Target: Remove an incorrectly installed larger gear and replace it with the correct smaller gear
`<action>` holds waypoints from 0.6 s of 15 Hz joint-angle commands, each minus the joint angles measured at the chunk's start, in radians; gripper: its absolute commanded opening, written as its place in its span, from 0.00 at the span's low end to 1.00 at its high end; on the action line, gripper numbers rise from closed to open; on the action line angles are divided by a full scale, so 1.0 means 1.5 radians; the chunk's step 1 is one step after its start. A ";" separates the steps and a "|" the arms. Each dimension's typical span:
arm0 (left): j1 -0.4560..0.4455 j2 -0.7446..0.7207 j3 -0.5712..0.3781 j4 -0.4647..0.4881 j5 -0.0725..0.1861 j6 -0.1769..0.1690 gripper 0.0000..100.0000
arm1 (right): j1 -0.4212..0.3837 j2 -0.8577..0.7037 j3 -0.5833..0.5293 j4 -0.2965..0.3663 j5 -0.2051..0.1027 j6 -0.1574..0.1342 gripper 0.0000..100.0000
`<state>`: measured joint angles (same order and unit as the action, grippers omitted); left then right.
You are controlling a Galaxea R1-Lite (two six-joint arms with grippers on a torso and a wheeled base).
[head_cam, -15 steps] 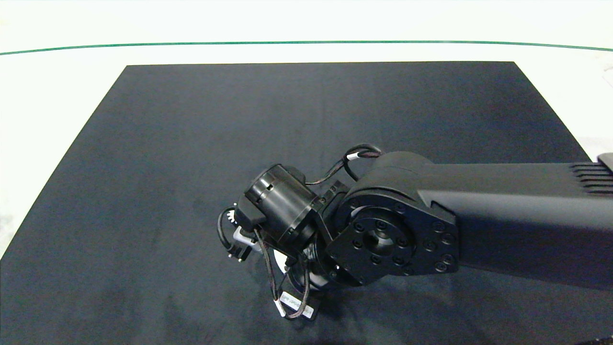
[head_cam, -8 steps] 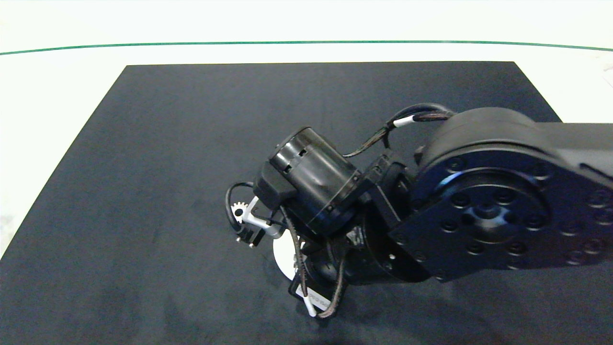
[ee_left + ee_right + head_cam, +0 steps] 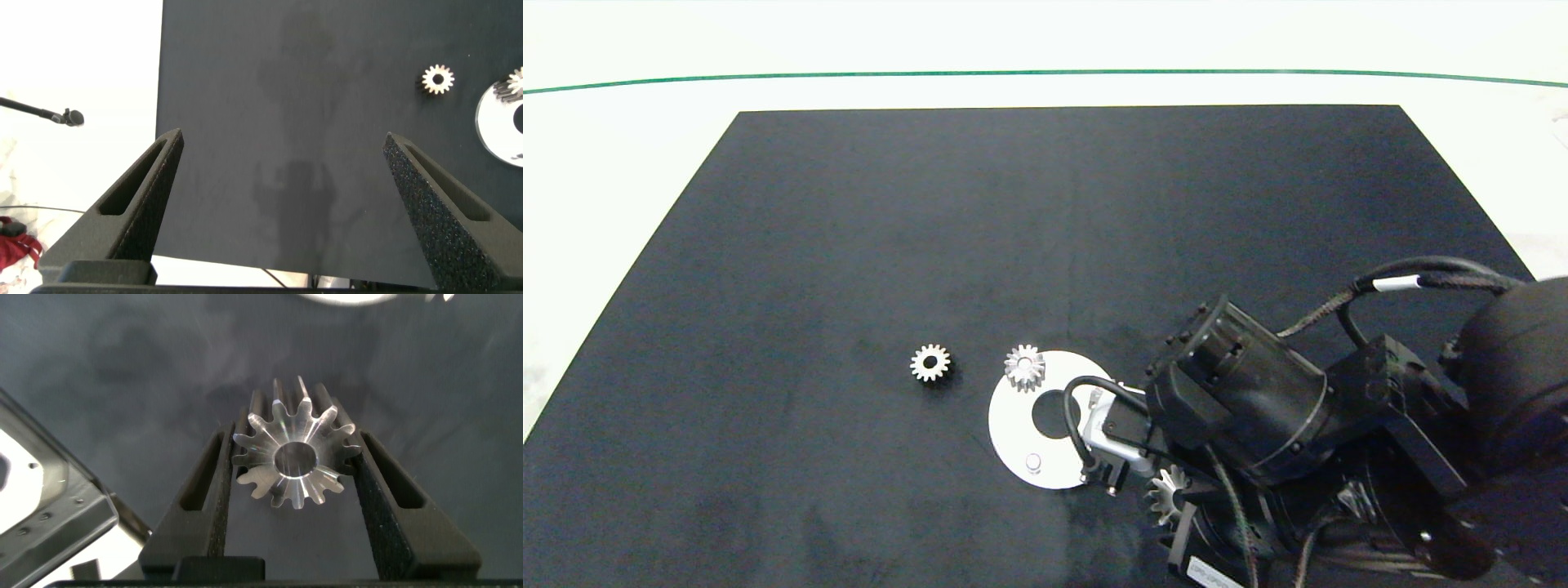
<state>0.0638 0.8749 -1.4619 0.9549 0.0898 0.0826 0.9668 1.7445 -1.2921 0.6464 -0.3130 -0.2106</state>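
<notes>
The larger gear [image 3: 294, 457], silver and star-like with long pointed teeth and a round centre hole, sits between the fingers of my right gripper [image 3: 290, 441], which is shut on it. From above, this larger gear [image 3: 1166, 492] hangs just off the near right rim of a white disc [image 3: 1013, 425]. The smaller gear [image 3: 929, 362], with short teeth and a wide bore, lies loose on the black mat left of the disc, also seen as the smaller gear [image 3: 439, 79]. My left gripper [image 3: 283, 137] is open over the mat's left edge, holding nothing.
Another silver gear [image 3: 1024, 367] sits on the disc's far left rim. The disc has a round centre hole and a small peg [image 3: 1033, 462] near its front. The black mat [image 3: 849, 229] lies on a white table with a green line at the back.
My right arm has swung right and toward the near edge, uncovering the disc, the gear on its rim and the loose smaller gear.
</notes>
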 commanded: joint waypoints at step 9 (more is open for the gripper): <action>-0.001 0.000 0.002 0.005 0.000 0.000 1.00 | -0.042 -0.050 0.195 -0.135 0.010 -0.001 0.37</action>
<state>0.0623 0.8745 -1.4589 0.9564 0.0894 0.0826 0.9049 1.6640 -1.0038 0.4402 -0.2966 -0.2100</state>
